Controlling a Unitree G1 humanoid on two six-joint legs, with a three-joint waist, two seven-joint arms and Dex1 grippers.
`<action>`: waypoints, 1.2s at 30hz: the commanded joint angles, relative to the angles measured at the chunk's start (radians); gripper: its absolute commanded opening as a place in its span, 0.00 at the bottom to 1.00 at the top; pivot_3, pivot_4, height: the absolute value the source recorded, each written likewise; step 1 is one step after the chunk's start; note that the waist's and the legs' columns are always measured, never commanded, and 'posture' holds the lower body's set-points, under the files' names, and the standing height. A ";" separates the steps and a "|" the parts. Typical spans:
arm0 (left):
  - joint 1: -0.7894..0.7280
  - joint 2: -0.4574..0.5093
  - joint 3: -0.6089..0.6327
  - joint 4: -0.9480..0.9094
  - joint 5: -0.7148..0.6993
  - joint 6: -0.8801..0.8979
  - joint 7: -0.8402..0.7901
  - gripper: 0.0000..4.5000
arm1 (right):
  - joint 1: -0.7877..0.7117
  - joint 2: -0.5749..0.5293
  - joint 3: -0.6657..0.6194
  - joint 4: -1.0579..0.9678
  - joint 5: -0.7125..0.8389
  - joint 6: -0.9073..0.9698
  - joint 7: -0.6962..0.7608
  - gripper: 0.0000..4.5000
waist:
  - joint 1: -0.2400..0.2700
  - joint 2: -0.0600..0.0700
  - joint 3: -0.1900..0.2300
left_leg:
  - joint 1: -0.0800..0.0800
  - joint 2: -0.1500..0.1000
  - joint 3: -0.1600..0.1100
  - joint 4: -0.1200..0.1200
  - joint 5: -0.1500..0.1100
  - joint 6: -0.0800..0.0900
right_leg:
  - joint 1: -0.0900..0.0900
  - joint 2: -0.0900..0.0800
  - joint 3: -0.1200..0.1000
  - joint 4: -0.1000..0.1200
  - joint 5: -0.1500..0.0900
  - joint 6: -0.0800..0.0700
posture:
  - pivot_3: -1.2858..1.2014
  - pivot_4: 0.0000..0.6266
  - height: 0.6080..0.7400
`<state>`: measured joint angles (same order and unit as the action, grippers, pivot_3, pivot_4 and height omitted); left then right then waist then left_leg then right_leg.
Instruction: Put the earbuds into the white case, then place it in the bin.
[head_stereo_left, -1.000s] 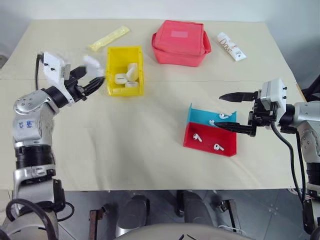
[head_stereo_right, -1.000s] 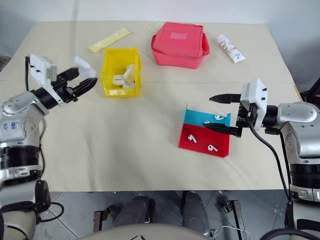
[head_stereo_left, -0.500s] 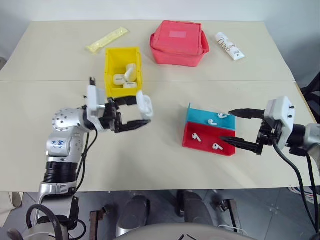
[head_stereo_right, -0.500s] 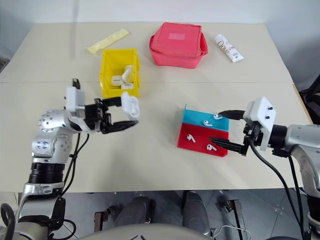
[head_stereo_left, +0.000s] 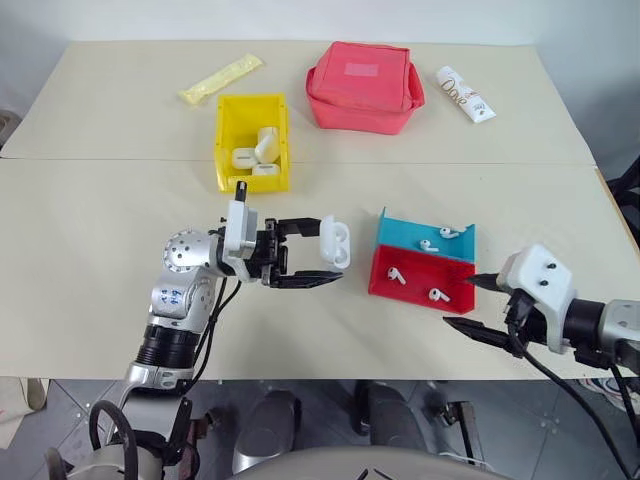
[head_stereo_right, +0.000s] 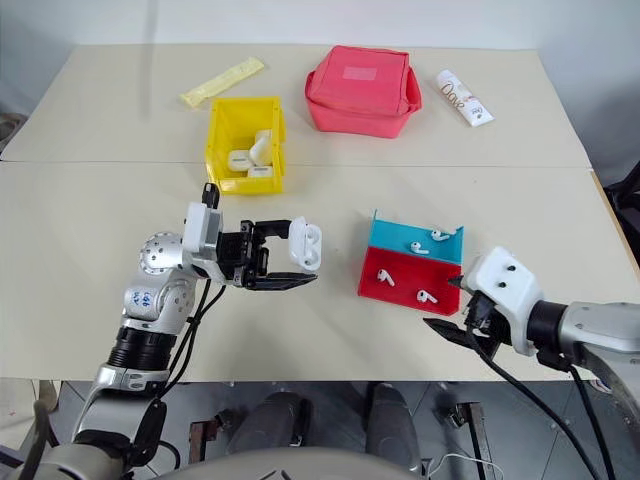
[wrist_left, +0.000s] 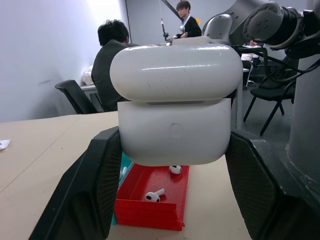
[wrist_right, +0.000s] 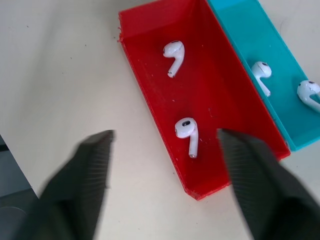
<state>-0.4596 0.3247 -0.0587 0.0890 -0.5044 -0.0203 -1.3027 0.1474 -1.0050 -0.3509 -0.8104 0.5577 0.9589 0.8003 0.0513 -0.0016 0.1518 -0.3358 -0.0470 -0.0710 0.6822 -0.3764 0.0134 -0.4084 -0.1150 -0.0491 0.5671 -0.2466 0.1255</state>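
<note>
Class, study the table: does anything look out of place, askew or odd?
One oddity: the white case in the left hand has its lid open and is held up off the table. The earbuds lie loose in the red tray and blue tray.

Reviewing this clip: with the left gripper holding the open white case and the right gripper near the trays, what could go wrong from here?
1. The glossy white hinged charging case is pinched only at its sides by the left gripper, above the table; it could slip or twist.
2. The tiny white earbuds lie flat in the shallow red plastic tray, near its wall. The open right gripper may push the light tray instead of grasping one.
3. Other white cases already fill the yellow plastic bin, leaving less room.
</note>
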 joint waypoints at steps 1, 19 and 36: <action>0.000 -0.017 -0.013 -0.035 -0.010 -0.007 0.006 0.61 | -0.060 -0.034 0.036 -0.047 0.022 0.109 -0.064 0.73 | 0.000 0.000 0.000 | 0.000 0.000 0.000 0.000 0.000 0.000 | 0.000 0.000 0.000 0.000 0.000 0.000 | 0.52 0.24 1.00; 0.068 -0.027 -0.035 -0.092 -0.019 -0.009 0.008 0.61 | -0.498 -0.007 0.334 -0.034 0.115 0.628 -0.228 0.47 | 0.000 0.000 0.000 | 0.000 0.000 0.000 0.000 0.000 0.001 | -0.001 0.000 0.000 -0.003 0.000 0.000 | 0.52 0.24 1.00; 0.121 -0.030 -0.036 -0.148 -0.023 -0.013 0.037 0.61 | -0.747 -0.035 0.609 0.118 0.145 0.656 -0.265 0.47 | -0.002 0.001 0.000 | -0.001 0.000 0.000 -0.001 0.000 0.001 | -0.002 0.000 0.000 -0.003 0.000 -0.001 | 0.52 0.24 1.00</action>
<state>-0.3411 0.2923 -0.0980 -0.0018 -0.5070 -0.0250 -1.2724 -0.5821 -1.0210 0.2577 -0.6920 0.7036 1.6111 0.5427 0.0494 -0.0010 0.1521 -0.3370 -0.0471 -0.0713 0.6813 -0.3764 0.0144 -0.4100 -0.1154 -0.0495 0.5636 -0.2469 0.1249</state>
